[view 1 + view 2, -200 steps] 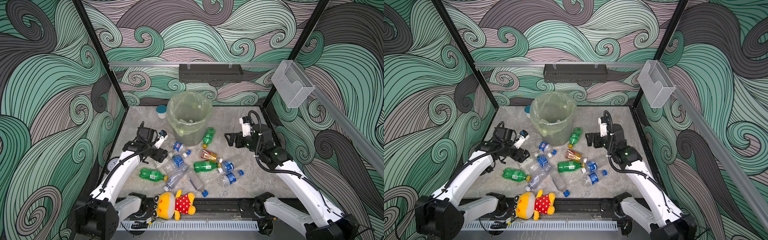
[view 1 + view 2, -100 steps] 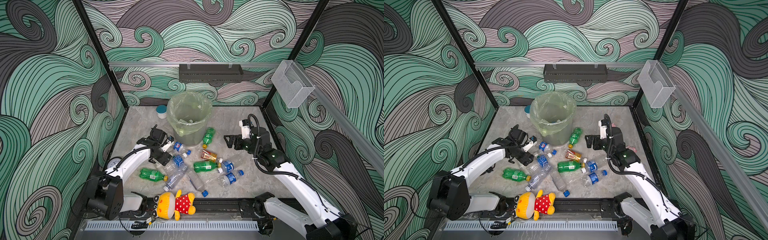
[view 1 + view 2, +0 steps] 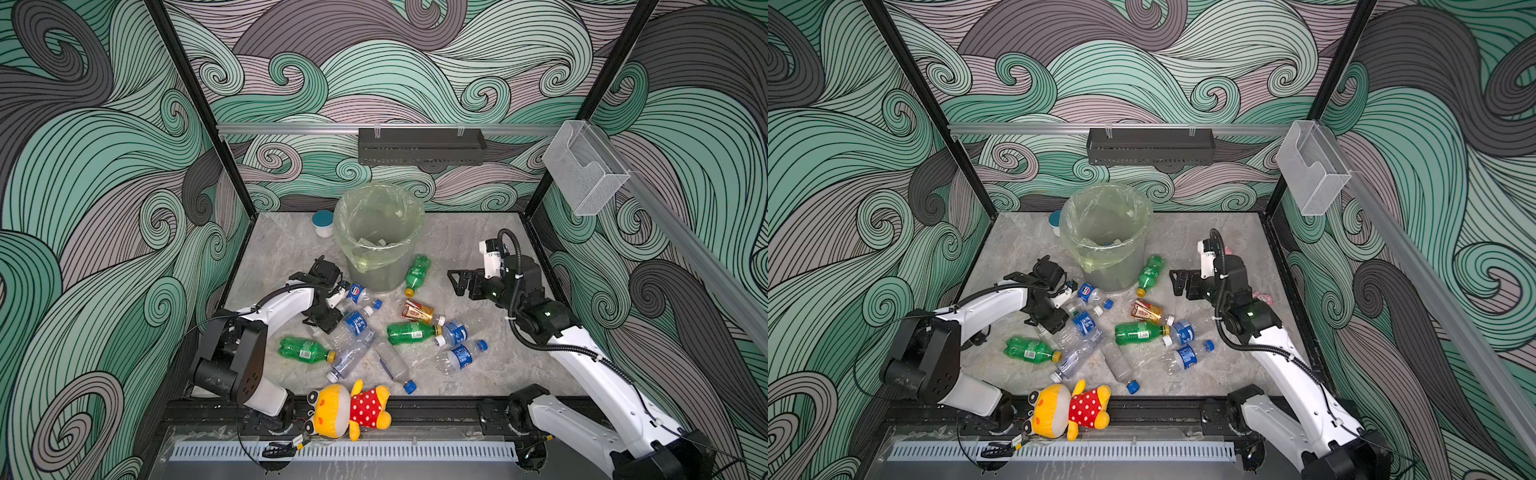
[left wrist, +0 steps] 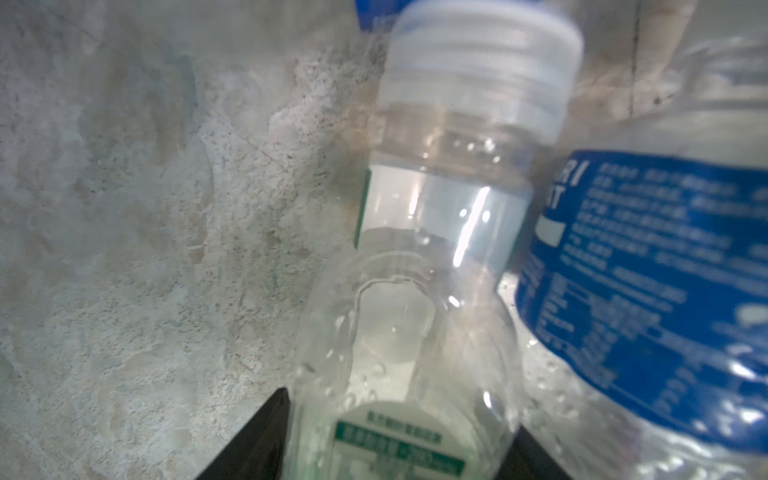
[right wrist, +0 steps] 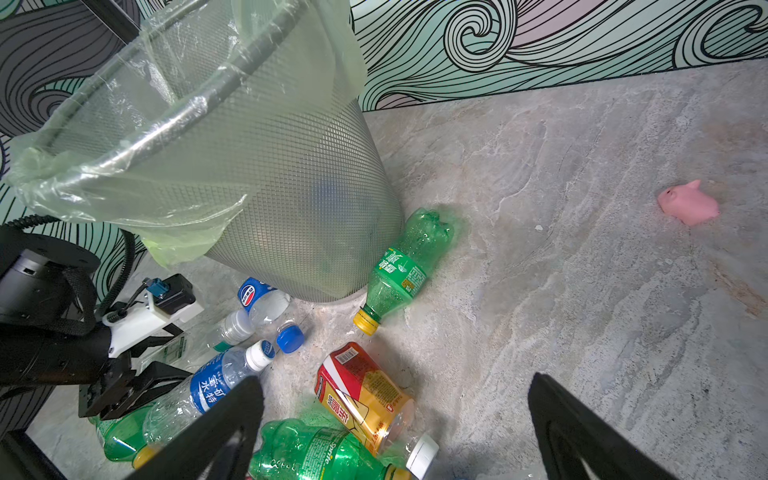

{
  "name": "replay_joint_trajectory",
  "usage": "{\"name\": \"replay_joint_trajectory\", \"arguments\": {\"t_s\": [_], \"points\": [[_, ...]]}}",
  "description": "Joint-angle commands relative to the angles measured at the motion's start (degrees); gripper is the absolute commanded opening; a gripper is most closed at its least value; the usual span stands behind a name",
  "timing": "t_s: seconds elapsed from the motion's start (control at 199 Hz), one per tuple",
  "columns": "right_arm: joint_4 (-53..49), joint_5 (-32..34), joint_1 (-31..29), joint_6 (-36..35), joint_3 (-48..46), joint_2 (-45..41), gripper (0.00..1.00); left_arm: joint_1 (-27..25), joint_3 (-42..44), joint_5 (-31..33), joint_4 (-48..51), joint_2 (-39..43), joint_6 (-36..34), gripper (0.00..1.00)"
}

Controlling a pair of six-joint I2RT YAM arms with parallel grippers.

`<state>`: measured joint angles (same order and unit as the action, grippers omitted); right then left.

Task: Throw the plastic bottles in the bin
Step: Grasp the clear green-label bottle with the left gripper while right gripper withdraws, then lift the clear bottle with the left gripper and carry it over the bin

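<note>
Plastic bottles [image 3: 411, 332] lay scattered on their sides across the centre of the desk [image 3: 519, 374] in both top views. The bin [image 3: 386, 270] stood at upper centre, just above the scatter, its bag-lined rim higher than every bottle.

The left pincer [image 3: 326, 322] was the nearer one. It sat left of centre, to the lower left of the bin's foot, pinching a clear white-capped bottle [image 4: 440, 216] with one jaw against each flank. That bottle lay flat on the desk, its long axis in line with the pincer and its cap pointing up and right toward the bin. The coming move would probably be a lift up and to the right, high enough to clear the rim.

A blue-labelled bottle [image 4: 648, 291] touched the pinched one's side and might be dragged along. A blue-capped bottle [image 3: 359, 294] lay between the grip and the bin.

The right pincer [image 3: 454, 282], spread and empty, hung right of the bin near a green bottle [image 3: 417, 270] resting against the bin's foot. The plush toy [image 3: 349, 409] at lower centre, the teal-lidded jar [image 3: 323, 222] upper left of the bin, and the pink pig toy [image 5: 688, 203] lay off that path.
</note>
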<state>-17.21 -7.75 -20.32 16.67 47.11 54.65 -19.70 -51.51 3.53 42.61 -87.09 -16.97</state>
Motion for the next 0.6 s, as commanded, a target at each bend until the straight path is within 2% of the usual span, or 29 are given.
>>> {"name": "replay_joint_trajectory", "arguments": {"t_s": [0.0,0.146,0.351,0.597], "points": [[1.0,-0.3,0.3,-0.4,-1.0,-1.0,1.0,-0.6,-1.9,1.5,1.3,-0.8,0.7,0.64],[1.0,-0.4,0.4,-0.4,-1.1,-0.9,1.0,-0.9,-1.8,2.7,1.4,0.7,0.6,0.57],[0.4,-0.3,0.5,-0.6,-0.7,-0.3,1.0,-0.9,-0.7,5.9,0.4,7.0,1.0,0.49],[0.3,-0.4,0.4,-0.8,-0.6,0.3,1.0,-0.9,-0.5,9.5,1.0,13.8,2.9,0.46]]}}
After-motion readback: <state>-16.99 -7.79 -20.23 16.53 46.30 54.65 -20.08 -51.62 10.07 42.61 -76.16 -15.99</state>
